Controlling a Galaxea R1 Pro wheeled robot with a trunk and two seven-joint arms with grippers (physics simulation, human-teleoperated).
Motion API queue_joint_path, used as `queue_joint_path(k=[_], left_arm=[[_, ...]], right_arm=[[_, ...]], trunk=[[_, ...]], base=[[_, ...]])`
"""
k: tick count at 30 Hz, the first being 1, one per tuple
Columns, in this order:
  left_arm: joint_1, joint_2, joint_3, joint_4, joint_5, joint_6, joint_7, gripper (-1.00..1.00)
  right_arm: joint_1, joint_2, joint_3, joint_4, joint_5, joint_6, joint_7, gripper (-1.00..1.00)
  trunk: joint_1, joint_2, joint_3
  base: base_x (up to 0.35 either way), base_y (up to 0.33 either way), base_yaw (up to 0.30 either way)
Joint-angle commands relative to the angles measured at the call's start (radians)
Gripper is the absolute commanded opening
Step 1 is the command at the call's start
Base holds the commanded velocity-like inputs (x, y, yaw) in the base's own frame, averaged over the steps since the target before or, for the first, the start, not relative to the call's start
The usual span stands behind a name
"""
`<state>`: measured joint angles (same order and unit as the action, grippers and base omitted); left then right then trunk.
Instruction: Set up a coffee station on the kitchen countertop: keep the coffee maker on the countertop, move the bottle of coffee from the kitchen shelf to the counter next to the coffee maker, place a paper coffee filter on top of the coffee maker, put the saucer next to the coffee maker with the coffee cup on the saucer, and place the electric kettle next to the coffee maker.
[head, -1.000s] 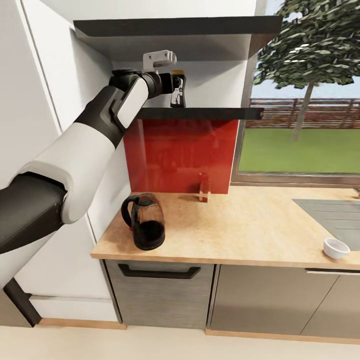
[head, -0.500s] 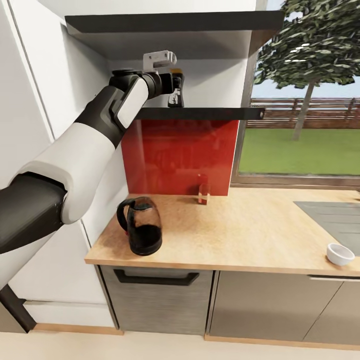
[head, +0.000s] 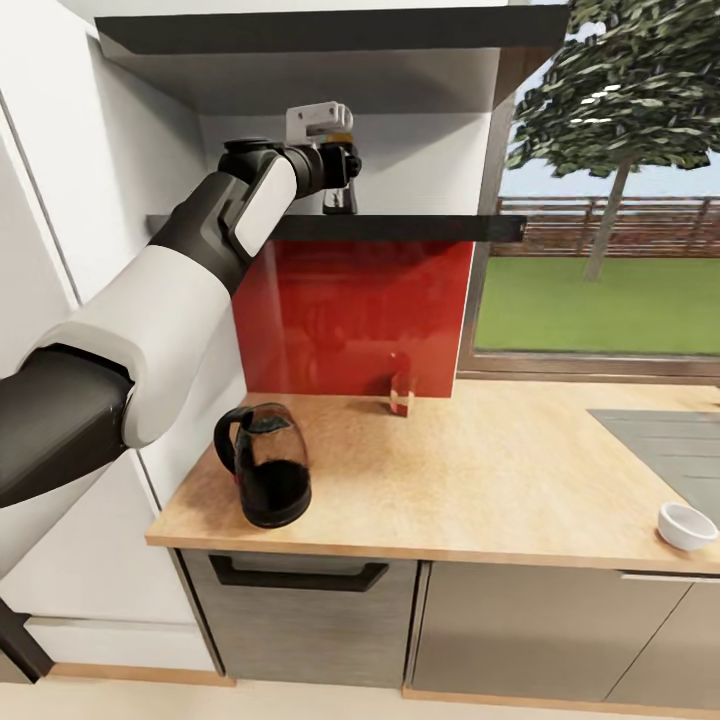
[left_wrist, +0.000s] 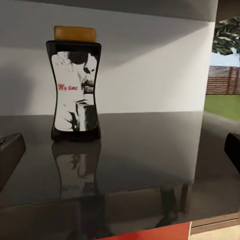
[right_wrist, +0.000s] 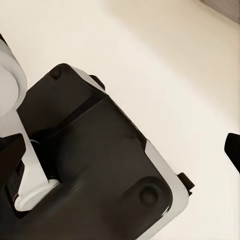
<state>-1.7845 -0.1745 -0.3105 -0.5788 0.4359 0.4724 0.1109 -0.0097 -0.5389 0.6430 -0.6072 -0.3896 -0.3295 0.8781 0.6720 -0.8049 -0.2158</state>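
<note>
Since the camera moved: the whole head view has slid over the last second, so the electric kettle and the kitchen shelf sit differently in the picture; I take this as the robot shifting, not the things.
Left gripper: raised at shelf height and released, its two fingertips spread wide at the margins of the left wrist view, holding nothing.
Bottle of coffee: upright on the shelf by the back wall, yellow-tan lid on, well apart from both fingertips and nearer to one of them than the other.
Meaning for the task: the gripper overlaps the bottle more in the head view than a second ago, but the grasp is not yet made; judging from this, the gripper must be re-centred on the bottle and advanced before it shuts.
Right gripper: released, hanging over the robot's own base and the floor.
Kitchen countertop: carries the kettle near its front left corner.
Kettle contents: the lower half of the glass looks dark; whether that is liquid I cannot tell.
Small white cup: at the counter's front edge, by the sink, seemingly empty.
Small red-topped jar: at the counter's back edge; contents unclear.
</note>
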Motion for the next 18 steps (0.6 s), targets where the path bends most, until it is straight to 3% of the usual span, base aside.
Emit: queue_joint_path(k=[1, 11, 18], left_arm=[[-0.001, 0.0, -0.003, 0.0, 0.011, 0.003, 0.009, 1.0], [-0.001, 0.0, -0.024, 0.0, 0.009, 0.003, 0.02, 1.0], [-0.001, 0.0, -0.057, -0.019, 0.009, 0.006, 0.122, 1.0]], right_arm=[[-0.001, -0.001, 0.006, 0.0, -0.005, -0.005, -0.001, 1.0], [-0.001, -0.001, 0.006, 0.0, -0.005, -0.005, -0.001, 1.0], [-0.001, -0.001, 0.006, 0.0, -0.005, -0.005, -0.002, 1.0]], trunk=[[0.0, -0.001, -0.001], [0.0, -0.001, -0.001], [0.0, -0.001, -0.001]], base=[[0.115, -0.025, 0.0], [0.109, -0.021, 0.0], [0.012, -0.002, 0.0]])
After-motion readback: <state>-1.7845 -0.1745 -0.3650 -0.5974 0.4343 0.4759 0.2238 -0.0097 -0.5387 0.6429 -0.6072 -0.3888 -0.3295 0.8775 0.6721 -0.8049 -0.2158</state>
